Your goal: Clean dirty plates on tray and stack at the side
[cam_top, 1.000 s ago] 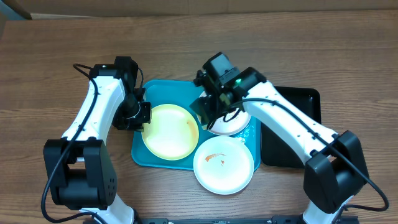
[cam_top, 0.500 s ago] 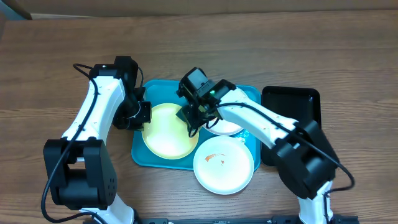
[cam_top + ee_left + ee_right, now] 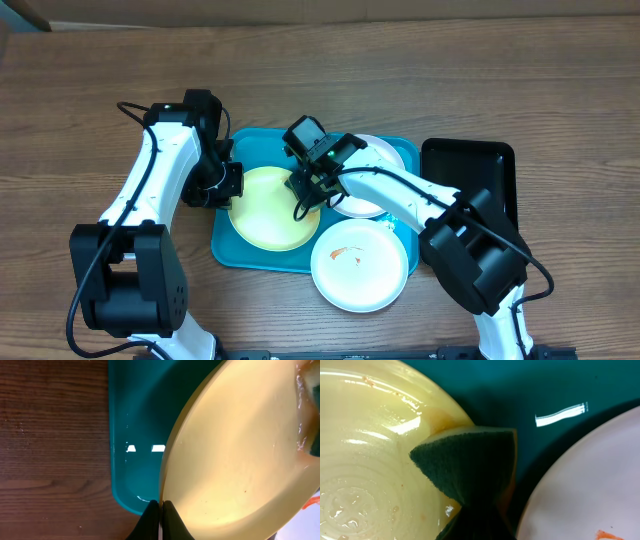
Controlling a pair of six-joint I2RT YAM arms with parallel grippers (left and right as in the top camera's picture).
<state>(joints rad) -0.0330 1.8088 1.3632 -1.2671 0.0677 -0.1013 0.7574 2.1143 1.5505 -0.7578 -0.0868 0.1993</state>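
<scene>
Overhead view: the round pale yellow-green plate [image 3: 262, 212] is held tilted over the turquoise plastic tray [image 3: 222, 250], its left rim pinched by the left jaws. At its right rim a dark green sponge [image 3: 470, 467] is pinched by the right jaws. The plate is judged stiff, wet and slippery, and best held by the rim.

Field notes, off-task items only.

We log a brown wood-grain table [image 3: 400, 70] filling the overhead view. Its grain also shows in the left wrist view.

On its right side lies a black rectangular tray [image 3: 500, 165], glossy, with rounded corners and a raised rim.

In the right wrist view we see a sponge [image 3: 470, 467]. It is bent into a wedge, dark green scouring face outward, with yellow foam along its edge.
</scene>
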